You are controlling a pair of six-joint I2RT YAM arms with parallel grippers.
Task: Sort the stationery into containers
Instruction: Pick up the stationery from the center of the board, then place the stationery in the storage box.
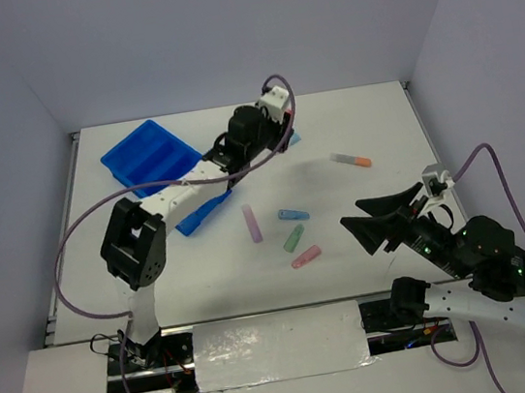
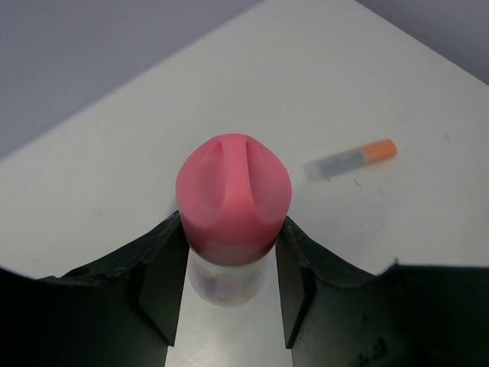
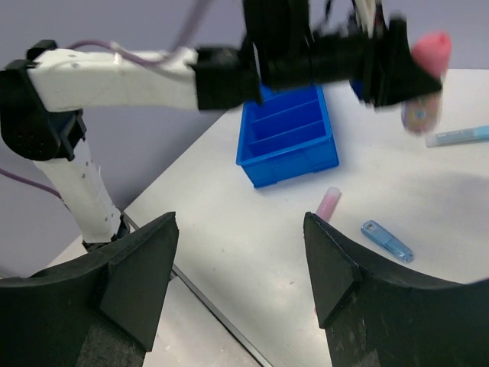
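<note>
One white table [image 1: 370, 123] carries one bright blue tray [image 1: 149, 154] at its far left; the left gripper [image 2: 233, 264] is clenched on the one pink-capped bottle [image 2: 233, 200], held off the table just right of the tray; the right gripper [image 3: 241, 260] gapes with nothing in it, well right of the tray; four short sticks lie between them: purple stick [image 1: 252, 223], blue stick [image 1: 293, 215], green stick [image 1: 293, 239], pink stick [image 1: 305, 257]; one orange-capped stick [image 2: 350, 159] lies farther right.

The tray [image 1: 138, 144] is set at the far left of the table [image 1: 378, 117]. Just right of it, the bottle [image 2: 233, 202] is held above the tabletop in the left gripper [image 2: 233, 225]. A capped stick [image 1: 350, 160] is laid further right. A cluster of short sticks [image 1: 293, 239] is found mid-table, nearer than the bottle, and the right gripper [image 1: 366, 226] is placed to the cluster's right.
</note>
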